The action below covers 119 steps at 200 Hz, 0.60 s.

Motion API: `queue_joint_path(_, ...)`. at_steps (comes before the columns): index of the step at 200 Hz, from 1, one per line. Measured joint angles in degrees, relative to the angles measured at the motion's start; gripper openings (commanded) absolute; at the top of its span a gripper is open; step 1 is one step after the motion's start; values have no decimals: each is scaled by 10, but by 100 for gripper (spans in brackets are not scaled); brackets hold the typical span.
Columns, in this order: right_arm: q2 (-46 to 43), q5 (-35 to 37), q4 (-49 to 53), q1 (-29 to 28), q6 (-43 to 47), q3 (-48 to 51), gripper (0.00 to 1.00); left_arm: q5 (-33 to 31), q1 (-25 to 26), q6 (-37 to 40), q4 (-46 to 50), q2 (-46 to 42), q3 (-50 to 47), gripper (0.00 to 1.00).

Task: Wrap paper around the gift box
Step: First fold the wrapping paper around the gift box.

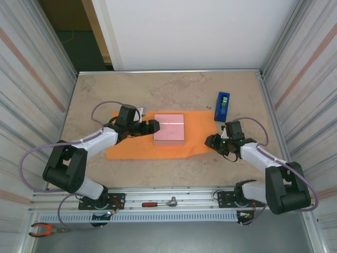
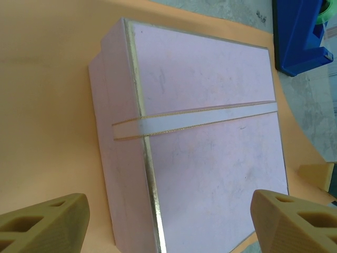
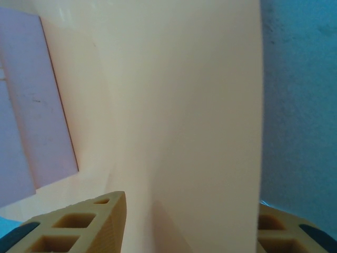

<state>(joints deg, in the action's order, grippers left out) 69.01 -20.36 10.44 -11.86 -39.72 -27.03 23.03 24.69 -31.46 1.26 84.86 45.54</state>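
Observation:
The pale pink gift box [image 1: 169, 129], with a white ribbon band across its lid, lies flat on the orange paper [image 1: 131, 150] in the middle of the table. My left gripper [image 1: 153, 126] is at the box's left side. In the left wrist view it [image 2: 168, 226] is open, its fingers wide apart to either side of the box [image 2: 205, 158], with paper [image 2: 47, 105] under it. My right gripper [image 1: 211, 141] is at the sheet's right edge. Its jaws [image 3: 192, 232] stand apart with the paper [image 3: 174, 105] and its edge between them. The box [image 3: 37, 105] shows beyond.
A blue tape dispenser [image 1: 222, 106] stands upright just past the paper's far right corner, close to my right gripper, and also shows in the left wrist view [image 2: 300, 34]. A red-handled tool [image 1: 158, 203] lies on the near rail, and orange pliers [image 1: 45, 229] lie in front of its left end.

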Motion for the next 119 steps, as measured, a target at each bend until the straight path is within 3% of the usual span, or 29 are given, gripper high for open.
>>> queue_joint_path(15, -16, 4, 10, 8, 2, 6, 27, 1, 0, 0, 1, 0, 1, 81)
queue_joint_path(36, -26, 10, 21, 19, 6, 11, 0, 1, 0, 2, 2, 0, 1, 81)
queue_joint_path(88, -13, 4, 13, 20, 12, 13, 0, 1, 0, 6, 5, 0, 3, 81)
queue_joint_path(119, 19, 8, -4, -28, 10, 8, 0, 1, 0, 10, 10, 0, 8, 81)
